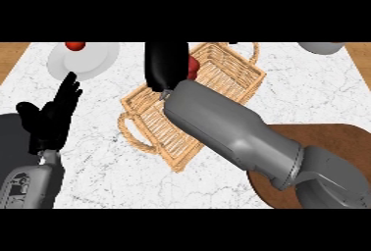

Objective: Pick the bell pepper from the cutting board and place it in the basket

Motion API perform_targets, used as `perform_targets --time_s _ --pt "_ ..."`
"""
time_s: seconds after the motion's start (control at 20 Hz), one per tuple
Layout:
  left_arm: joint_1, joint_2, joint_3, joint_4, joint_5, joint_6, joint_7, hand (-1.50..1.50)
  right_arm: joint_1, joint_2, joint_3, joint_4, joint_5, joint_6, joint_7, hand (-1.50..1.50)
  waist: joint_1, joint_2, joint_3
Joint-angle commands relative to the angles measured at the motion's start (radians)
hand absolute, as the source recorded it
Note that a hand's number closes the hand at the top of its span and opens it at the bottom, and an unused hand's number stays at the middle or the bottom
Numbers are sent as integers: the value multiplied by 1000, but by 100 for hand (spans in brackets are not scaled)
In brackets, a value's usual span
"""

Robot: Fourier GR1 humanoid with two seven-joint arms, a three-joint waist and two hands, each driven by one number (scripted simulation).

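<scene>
Overhead, the right forearm (pixel 239 135) runs diagonally from the 4 o'clock corner up toward 12 o'clock, crossing the woven basket (pixel 217 68). Right hand (pixel 165 63) sits above the basket's upper-left part, curled around something red — the bell pepper (pixel 193 67), of which only a sliver shows at the hand's right edge. Fingers closed on it; the hand hides most of the pepper.

Cutting board (pixel 326 135), dark brown, lies at 4 o'clock, mostly under the arm; nothing visible on its bare part.

Left hand (pixel 51 115) at 9 o'clock, fingers straight and spread, pointing up, resting — holding nothing.

White plate (pixel 87 59) at 10–11 o'clock with a small red item (pixel 75 45) on its top rim. Grey object (pixel 322 47) cut off at 1 o'clock, cannot tell what.

Step in hand, by judgement: transport finished or nearly so, pepper carried over the basket. Whether it hangs above the basket floor or already touches it cannot be told from this angle.

Next move calls for lowering inside the basket walls, then parting the fingers and lifting out clear of the rim and handle (pixel 134 132).
</scene>
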Motion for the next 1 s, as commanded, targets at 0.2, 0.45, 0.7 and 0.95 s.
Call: perform_targets --time_s 0.2,0.45,0.7,0.95 --pt "2 -11 0 12 -20 19 -18 0 -99 34 -28 112 61 147 -71 150 -7 4 2" --pt "-4 -12 -10 -14 -11 3 0 0 -97 34 -66 221 39 149 -111 150 16 11 1" --pt "22 -21 -11 4 -23 10 -32 0 -70 34 -85 168 -30 354 -83 150 4 6 1" --pt "46 -49 -28 -44 -25 23 -16 0 -49 34 -131 238 -33 352 -161 150 3 6 2"
